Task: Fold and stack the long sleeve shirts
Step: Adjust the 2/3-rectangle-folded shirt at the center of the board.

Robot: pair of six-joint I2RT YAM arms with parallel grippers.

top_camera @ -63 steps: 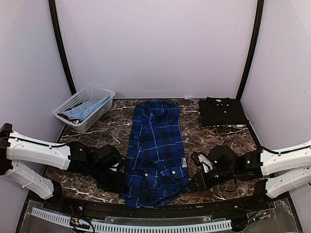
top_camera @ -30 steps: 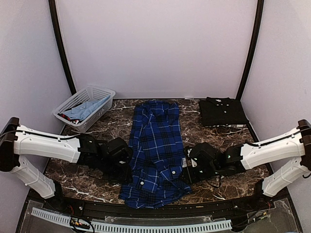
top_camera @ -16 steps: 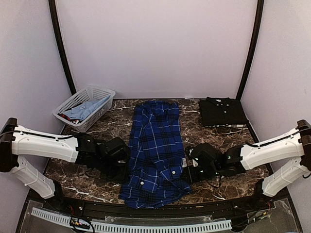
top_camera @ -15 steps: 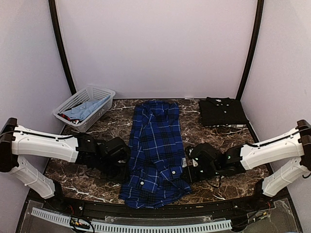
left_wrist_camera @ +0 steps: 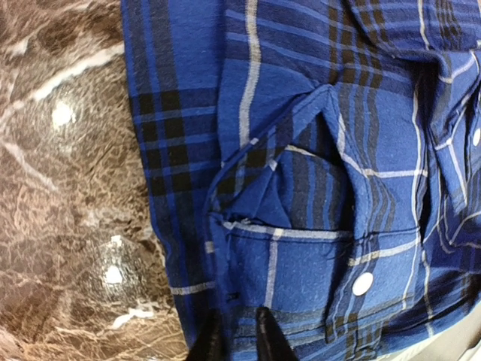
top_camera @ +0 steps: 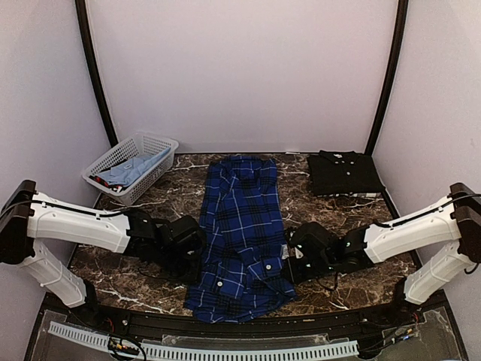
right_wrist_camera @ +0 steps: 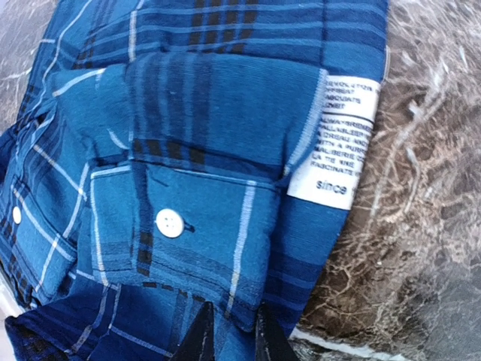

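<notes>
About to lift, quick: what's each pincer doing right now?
Left pincer: closed on the edge of the plaid shirt.
Right pincer: closed on the plaid shirt too.

The left arm (top_camera: 75,223) and right arm (top_camera: 409,235) share one build: long white shells on the outer links, blocky black joints toward the wrists, and black caps at the far ends. A thin black cable (top_camera: 83,211) runs along each white shell. The left pincer (left_wrist_camera: 239,342) and right pincer (right_wrist_camera: 231,338) end in slim, tapered black tips.
</notes>
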